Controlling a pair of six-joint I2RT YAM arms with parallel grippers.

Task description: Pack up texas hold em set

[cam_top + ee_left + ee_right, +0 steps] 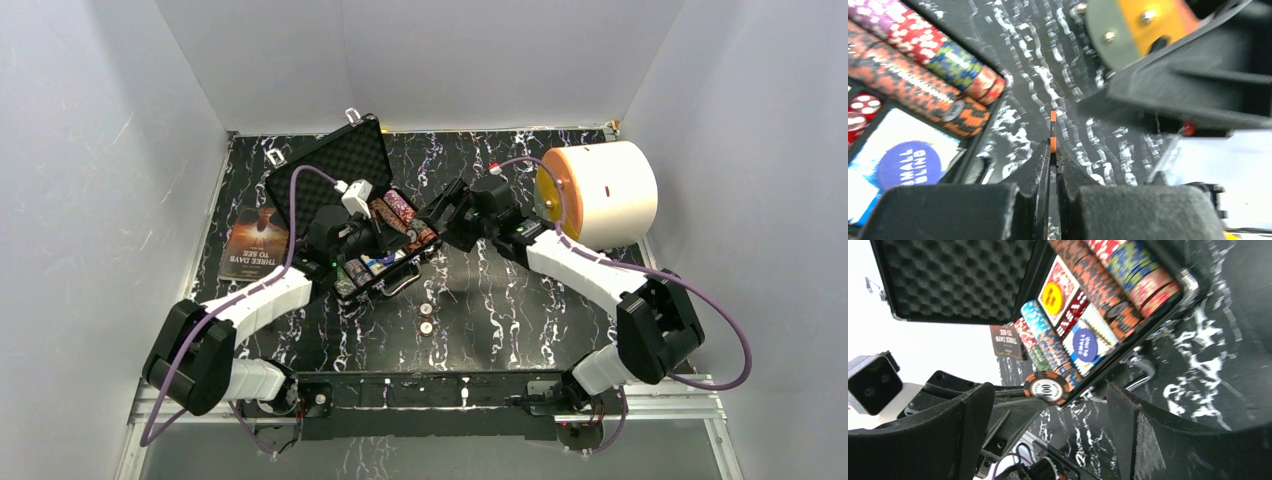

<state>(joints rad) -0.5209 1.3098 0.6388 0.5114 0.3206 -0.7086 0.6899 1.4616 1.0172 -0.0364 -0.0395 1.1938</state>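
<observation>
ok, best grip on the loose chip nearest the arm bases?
Across its rim, straight down from above. The chip seems flat on the table, so only its edge offers purchase; a second chip sits just beyond, so span it left to right.

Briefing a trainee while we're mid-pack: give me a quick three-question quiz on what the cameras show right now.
1. Fill in: ___ loose chips lie on the table outside the case.
2. Which tool grips the orange 100 chip? A) left tool B) right tool C) neither
3. True or false: the case lid is shut.

Key: 1) two. 2) A; the right tool is open. 3) False; the lid stands open.
</observation>
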